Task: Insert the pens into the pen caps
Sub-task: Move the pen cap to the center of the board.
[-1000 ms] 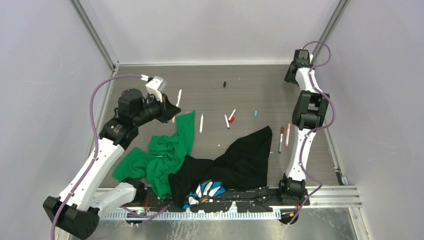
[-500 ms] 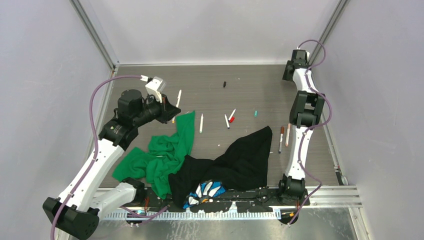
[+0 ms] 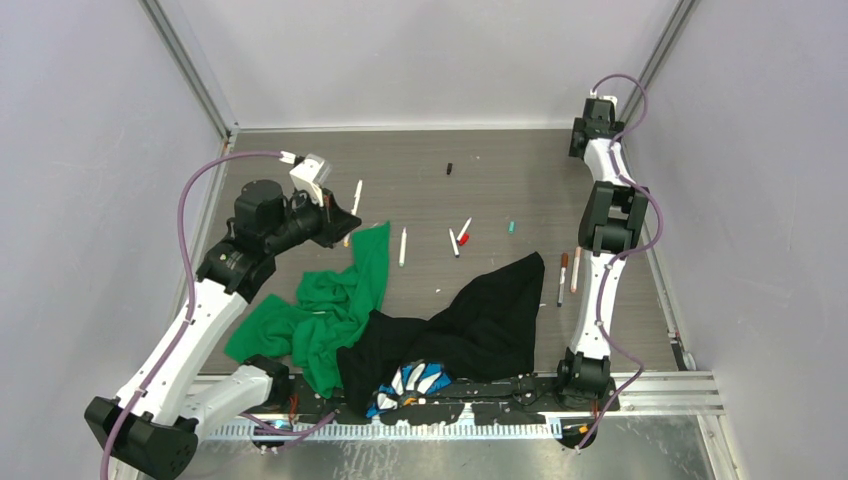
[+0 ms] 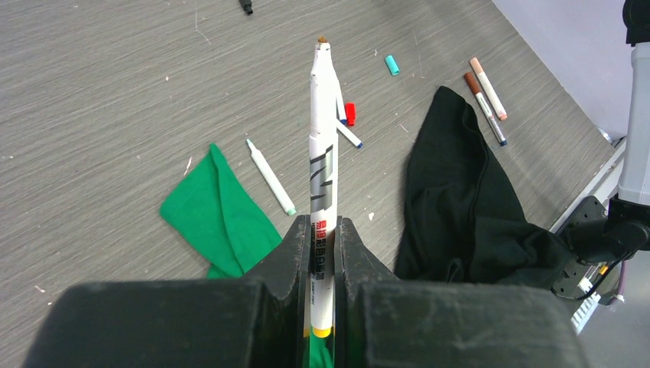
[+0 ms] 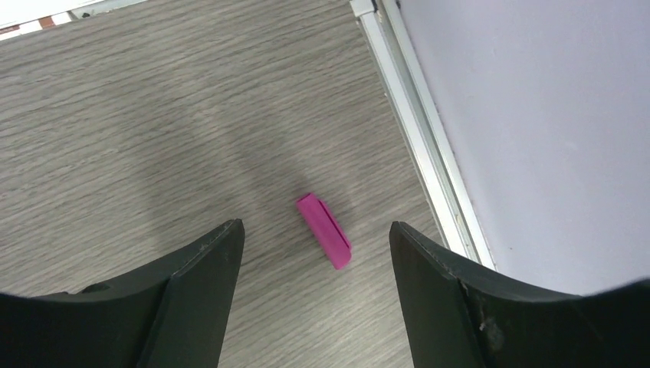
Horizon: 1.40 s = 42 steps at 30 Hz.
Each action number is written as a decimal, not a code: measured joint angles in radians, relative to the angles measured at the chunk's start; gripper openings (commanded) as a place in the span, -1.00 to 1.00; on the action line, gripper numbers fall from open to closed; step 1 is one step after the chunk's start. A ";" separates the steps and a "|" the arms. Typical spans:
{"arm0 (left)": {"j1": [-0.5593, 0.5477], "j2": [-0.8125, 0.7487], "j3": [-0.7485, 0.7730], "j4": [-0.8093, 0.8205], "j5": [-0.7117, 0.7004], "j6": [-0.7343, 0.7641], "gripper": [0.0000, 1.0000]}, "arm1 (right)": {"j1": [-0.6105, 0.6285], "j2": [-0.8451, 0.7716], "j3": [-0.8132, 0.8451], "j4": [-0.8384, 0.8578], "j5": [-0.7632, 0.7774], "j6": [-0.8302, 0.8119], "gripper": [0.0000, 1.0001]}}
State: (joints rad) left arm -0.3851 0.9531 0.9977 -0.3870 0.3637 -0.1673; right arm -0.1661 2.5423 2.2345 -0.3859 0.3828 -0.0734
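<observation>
My left gripper [image 4: 323,230] is shut on a white pen [image 4: 322,153] with a yellow rear end and a brownish tip; it hangs over the table's left side [image 3: 340,222]. Loose pens lie mid-table [image 3: 403,246] [image 3: 453,242] and two at the right [image 3: 562,278]. A red cap [image 3: 463,238], a teal cap [image 3: 511,227] and a black cap [image 3: 450,168] lie apart from them. My right gripper [image 5: 314,227] is open in the back right corner [image 3: 590,110], with a magenta cap [image 5: 324,229] on the table under the gap. The arm hides that cap in the top view.
A crumpled green cloth [image 3: 330,310] and a black cloth [image 3: 480,320] cover the near middle of the table. An aluminium rail [image 5: 418,146] and the wall run just right of the magenta cap.
The right gripper's jaws have spread wider and the arm has shifted slightly toward the back corner. The left arm and its pen have not moved.
</observation>
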 measured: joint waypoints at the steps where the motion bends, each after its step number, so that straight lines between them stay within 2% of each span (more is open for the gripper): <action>1: 0.000 0.000 0.000 0.000 0.000 0.000 -1.00 | -0.002 0.003 0.000 0.002 -0.008 -0.004 0.44; 13: 0.000 0.006 -0.002 0.001 0.003 0.000 -0.99 | -0.060 0.027 -0.047 0.105 -0.159 -0.038 0.41; 18: 0.000 0.026 -0.002 0.001 0.007 0.000 -1.00 | -0.072 0.027 -0.049 0.116 -0.229 -0.067 0.23; 23: 0.000 0.036 -0.002 0.001 0.008 0.000 -1.00 | -0.080 0.025 -0.062 0.121 -0.290 -0.059 0.15; 32: 0.000 0.035 -0.002 0.001 0.012 -0.002 -0.99 | -0.090 -0.032 -0.188 0.191 -0.317 -0.003 -0.07; 42: 0.000 0.026 -0.006 0.002 0.019 -0.005 -0.99 | -0.092 -0.069 -0.238 0.174 -0.350 -0.006 -0.31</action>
State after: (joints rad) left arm -0.3855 0.9794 0.9913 -0.3851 0.3828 -0.1719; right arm -0.2577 2.4737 1.9965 -0.2119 0.0330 -0.0795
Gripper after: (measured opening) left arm 0.070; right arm 0.387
